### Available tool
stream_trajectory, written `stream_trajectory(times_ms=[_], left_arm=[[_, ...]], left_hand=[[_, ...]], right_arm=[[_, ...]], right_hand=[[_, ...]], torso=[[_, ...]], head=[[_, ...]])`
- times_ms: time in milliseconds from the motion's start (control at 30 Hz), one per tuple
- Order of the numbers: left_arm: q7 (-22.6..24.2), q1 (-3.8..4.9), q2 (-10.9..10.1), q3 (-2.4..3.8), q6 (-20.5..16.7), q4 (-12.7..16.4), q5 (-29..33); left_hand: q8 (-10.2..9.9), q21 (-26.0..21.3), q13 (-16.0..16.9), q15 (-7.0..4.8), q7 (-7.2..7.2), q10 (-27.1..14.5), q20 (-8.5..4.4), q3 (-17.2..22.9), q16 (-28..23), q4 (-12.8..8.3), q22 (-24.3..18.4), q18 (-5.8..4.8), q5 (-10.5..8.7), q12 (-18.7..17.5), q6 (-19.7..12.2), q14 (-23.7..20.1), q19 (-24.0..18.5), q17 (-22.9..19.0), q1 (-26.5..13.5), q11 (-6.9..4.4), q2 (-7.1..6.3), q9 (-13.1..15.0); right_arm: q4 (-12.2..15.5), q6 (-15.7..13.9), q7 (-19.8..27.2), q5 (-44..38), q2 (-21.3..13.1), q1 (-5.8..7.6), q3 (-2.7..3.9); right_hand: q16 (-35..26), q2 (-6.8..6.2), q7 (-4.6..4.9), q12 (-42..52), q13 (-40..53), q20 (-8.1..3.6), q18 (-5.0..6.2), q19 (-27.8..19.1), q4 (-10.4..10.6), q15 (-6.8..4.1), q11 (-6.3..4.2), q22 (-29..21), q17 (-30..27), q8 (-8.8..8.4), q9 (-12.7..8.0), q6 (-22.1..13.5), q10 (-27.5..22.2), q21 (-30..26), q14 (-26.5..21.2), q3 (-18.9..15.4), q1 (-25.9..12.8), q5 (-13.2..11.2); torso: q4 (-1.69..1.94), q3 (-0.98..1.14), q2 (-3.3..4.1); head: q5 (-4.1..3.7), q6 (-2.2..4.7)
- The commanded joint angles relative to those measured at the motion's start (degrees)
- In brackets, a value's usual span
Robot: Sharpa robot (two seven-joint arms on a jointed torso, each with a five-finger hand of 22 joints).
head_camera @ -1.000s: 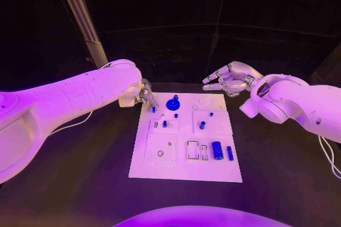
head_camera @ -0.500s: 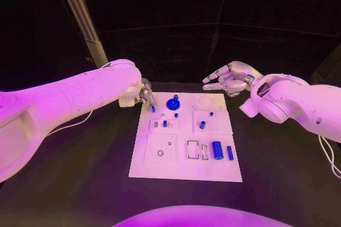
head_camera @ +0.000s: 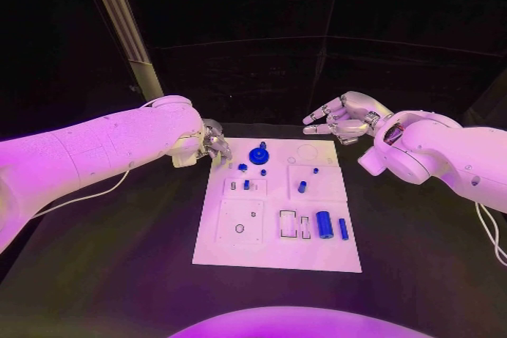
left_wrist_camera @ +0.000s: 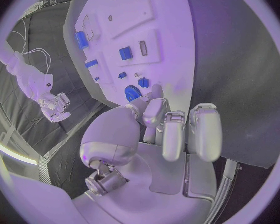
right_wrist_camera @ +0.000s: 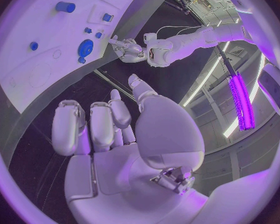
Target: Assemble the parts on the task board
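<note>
The task board [head_camera: 277,243] is lying flat in the middle of the black table [head_camera: 105,279], long side running away from the robot. Near its far edge a blue gear [head_camera: 258,156] is sitting on the board, with a small blue piece [head_camera: 242,166] just beside it on the left. Further in, short blue pegs [head_camera: 246,184] are standing in the right square plate, and a large blue cylinder [head_camera: 324,225] is lying next to a slim blue pin [head_camera: 342,229] near the right edge.

The left hand [head_camera: 215,144] is hanging over the board's far left corner, fingers curled downward and close together; in the left wrist view the fingertips [left_wrist_camera: 154,92] are poised just beside the gear, and nothing is seen in their grasp. The right hand [head_camera: 340,118] is hovering beyond the far right corner, well apart from the board, fingers spread and holding nothing.
</note>
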Motion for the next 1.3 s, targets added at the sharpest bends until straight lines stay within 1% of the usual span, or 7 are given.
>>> stream_trajectory(times_ms=[33, 333, 433, 633, 800, 1067, 1300], left_arm=[[0.37, 0.09, -1.54, 0.01, -6.48, 2.96, 0.61], [1.14, 0.05, -4.28, -0.06, -10.37, 7.32, -0.08], [1.99, 0.05, -4.35, -0.07, -11.20, 7.51, -0.13], [4.35, 0.05, -4.09, -0.10, -13.26, 7.41, 0.28], [5.15, 0.06, -3.47, -0.55, -12.82, 6.95, 0.40], [3.11, 0.09, -1.59, -1.02, -9.38, 4.99, 0.28], [0.99, 0.11, 1.46, -1.40, -6.85, 1.67, -1.96]], left_hand=[[0.47, -0.13, -0.04, -0.48, -0.34, 0.33, -0.14, 5.32, 0.24, -4.65, 6.73, -0.49, 0.66, -0.01, -0.11, 5.28, 0.44, 11.50, -0.38, -0.12, -0.31, 0.31], [0.66, -0.17, -0.09, -0.53, -0.36, 0.37, -0.20, 5.94, 0.22, -4.64, 6.71, -0.48, 0.82, -0.06, -0.14, 5.28, 0.42, 11.47, -0.62, -0.15, -0.71, 0.62], [0.49, -0.44, -0.34, -0.47, -0.39, 0.25, -0.18, 6.44, -0.02, -4.07, 6.47, -0.40, -1.32, -0.49, -0.72, 5.19, 0.21, 11.13, -1.26, -0.18, -1.10, 0.74], [-0.91, -2.93, -2.86, -0.31, -0.87, -1.64, 0.04, 4.61, -2.03, -2.70, 3.95, 0.36, -8.90, -5.19, -1.62, 4.47, -1.74, 8.51, -3.48, -0.44, -5.31, -0.70], [-3.31, -4.12, -6.02, 0.06, 0.07, -3.38, 0.17, 1.57, -3.04, 0.36, 2.88, 0.62, -9.22, -10.68, -2.31, 4.15, -2.48, 7.31, -6.19, 0.05, -8.49, -3.63], [-6.58, -3.70, -5.68, 0.76, 1.07, -2.79, 0.86, -2.61, -2.42, 6.59, 3.50, 0.41, -9.31, -9.68, -2.53, 4.46, -1.80, 8.14, -8.79, 0.99, -13.45, -8.74], [-6.92, -3.22, -4.89, 0.78, 0.90, -2.39, 0.96, -4.44, -1.84, 11.00, 4.11, 0.28, -9.28, -8.19, -1.12, 4.67, -1.27, 8.86, -7.89, 0.93, -16.13, -10.96]], right_arm=[[-0.05, 0.28, 0.54, 0.31, -0.04, 0.11, 0.04], [-0.24, 0.32, 0.57, 0.41, -0.10, 0.11, 0.03], [-0.32, 0.36, 0.56, 0.42, -0.05, 0.11, 0.03], [-0.48, 0.41, 0.51, 0.42, 0.05, 0.11, 0.03], [-0.51, 0.44, 0.45, 0.42, 0.11, 0.11, 0.02], [-0.56, 0.48, 0.36, 0.42, 0.27, 0.11, 0.02], [-0.62, 0.49, 0.29, 0.42, 0.44, 0.11, 0.02]], right_hand=[[-0.28, 0.15, 0.09, -0.07, -0.05, -0.26, 0.72, -0.04, -0.25, -0.35, 0.06, 0.09, 0.07, -0.25, -0.03, 0.44, 0.15, -0.26, 0.95, -0.15, -0.41, 0.33], [-0.27, 0.17, 0.09, -0.08, -0.06, -0.26, 0.73, -0.06, -0.24, -0.35, 0.06, 0.05, 0.09, -0.25, -0.03, 0.44, 0.15, -0.29, 0.96, -0.15, -0.45, 0.33], [-0.27, 0.17, 0.09, -0.08, -0.06, -0.26, 0.73, -0.06, -0.24, -0.35, 0.06, 0.05, 0.09, -0.25, -0.03, 0.44, 0.15, -0.29, 0.96, -0.15, -0.45, 0.33], [-0.28, 0.22, 0.09, -0.04, -0.05, -0.26, 0.72, -0.04, -0.22, -0.35, 0.06, 0.05, 0.10, -0.25, -0.03, 0.45, 0.17, -0.30, 0.97, -0.15, -0.50, 0.34], [-0.28, 0.22, 0.09, -0.04, -0.05, -0.26, 0.72, -0.04, -0.22, -0.35, 0.06, 0.05, 0.10, -0.25, -0.03, 0.45, 0.17, -0.30, 0.97, -0.15, -0.50, 0.34], [-0.28, 0.22, 0.09, -0.04, -0.05, -0.26, 0.72, -0.04, -0.22, -0.35, 0.06, 0.05, 0.10, -0.25, -0.03, 0.45, 0.17, -0.30, 0.97, -0.15, -0.50, 0.34], [-0.28, 0.22, 0.09, -0.04, -0.05, -0.26, 0.72, -0.04, -0.22, -0.35, 0.06, 0.05, 0.10, -0.25, -0.03, 0.45, 0.17, -0.30, 0.97, -0.15, -0.50, 0.34]], torso=[[0.09, -0.01, 0.00], [0.02, -0.01, -0.04], [-0.12, -0.05, -0.02], [-0.15, -0.04, 0.08], [-0.06, -0.01, 0.11], [-0.17, -0.03, 0.09], [-0.11, -0.05, 0.07]], head=[[0.14, 0.05], [0.24, 0.45], [0.27, 0.55], [0.18, 0.72], [0.00, 0.78], [-0.06, 0.76], [-0.19, 0.67]])
